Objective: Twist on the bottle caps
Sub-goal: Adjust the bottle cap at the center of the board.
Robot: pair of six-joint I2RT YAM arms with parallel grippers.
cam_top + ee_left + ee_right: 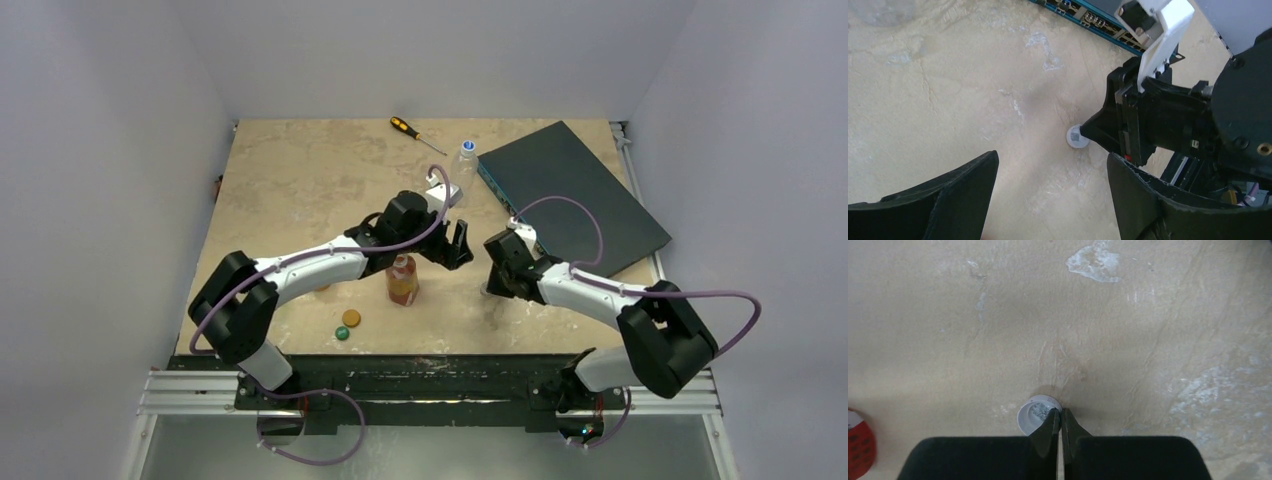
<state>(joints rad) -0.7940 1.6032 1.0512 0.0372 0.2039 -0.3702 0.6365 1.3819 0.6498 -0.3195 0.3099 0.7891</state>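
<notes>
A white cap (1034, 416) lies open side up on the table. My right gripper (1058, 412) points down and is shut on the cap's rim, one finger inside and one outside. The cap also shows in the left wrist view (1076, 137), with the right gripper's fingertip (1098, 129) on it. My left gripper (1052, 165) is open and empty, hovering just left of the cap. In the top view, an amber-orange bottle (402, 280) stands uncapped under the left arm. An orange cap (351, 318) and a dark green cap (342, 333) lie near the front. A clear bottle (466, 160) at the back carries a blue cap. No green bottle is in view.
A dark flat box (575, 195) lies at the back right, close behind the right arm. A black-and-orange screwdriver (415, 130) lies at the back. The two grippers (455, 245) (488, 288) are close together mid-table. The amber bottle's edge shows in the right wrist view (857, 445).
</notes>
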